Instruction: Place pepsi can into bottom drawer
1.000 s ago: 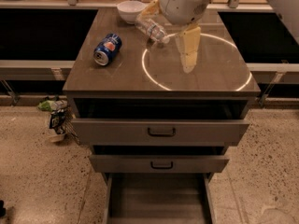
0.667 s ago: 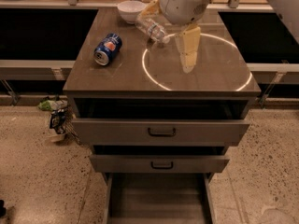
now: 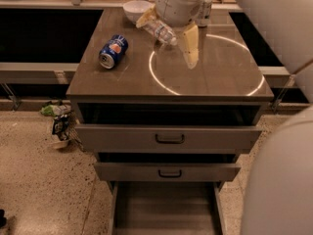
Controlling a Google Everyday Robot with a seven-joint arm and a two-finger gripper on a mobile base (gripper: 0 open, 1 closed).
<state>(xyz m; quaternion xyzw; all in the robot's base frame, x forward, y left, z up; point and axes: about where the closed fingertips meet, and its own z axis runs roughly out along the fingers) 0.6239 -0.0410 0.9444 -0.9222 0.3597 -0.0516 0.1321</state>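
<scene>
The pepsi can (image 3: 113,51), blue with a red-white logo, lies on its side on the left part of the cabinet top (image 3: 215,82). My gripper (image 3: 190,49) hangs over the middle of the top, to the right of the can and well apart from it, holding nothing that I can see. The bottom drawer (image 3: 166,209) is pulled out at the foot of the cabinet, its grey floor bare.
A clear plastic bottle (image 3: 160,31) lies in view between the gripper's open fingers. A white bowl (image 3: 136,9) and a silver-grey can (image 3: 204,10) stand at the back. The two upper drawers (image 3: 168,138) are slightly open. My arm's pale links (image 3: 279,180) fill the right side.
The gripper and wrist have shifted a little to the left, toward the can. A large arm link now fills the lower right. The can has not moved.
</scene>
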